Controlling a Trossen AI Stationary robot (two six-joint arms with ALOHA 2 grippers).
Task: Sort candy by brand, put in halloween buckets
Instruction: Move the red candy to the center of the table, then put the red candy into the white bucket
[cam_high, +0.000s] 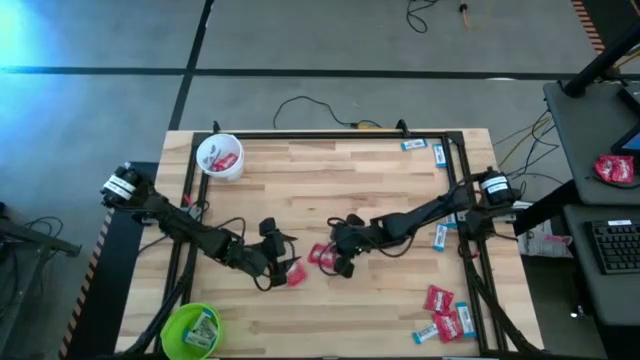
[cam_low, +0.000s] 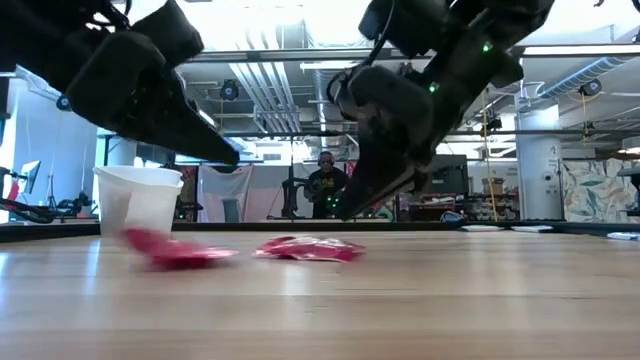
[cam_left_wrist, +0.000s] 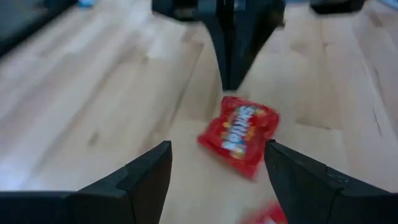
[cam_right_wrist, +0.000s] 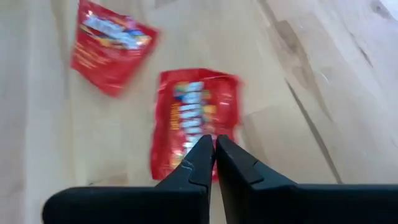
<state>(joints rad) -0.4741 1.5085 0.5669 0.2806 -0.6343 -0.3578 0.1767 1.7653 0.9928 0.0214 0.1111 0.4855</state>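
Buckets sit along the table's left edge: white bucket at the far corner, green bucket at the near one. Left gripper hangs partly open, empty, over a red candy mid-table. Right gripper, pinched shut and empty, hovers beside another red candy. More candy lies near the right edge.

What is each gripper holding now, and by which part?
Nothing. The left gripper is open above a red candy; the right gripper is shut, empty, over another red candy.
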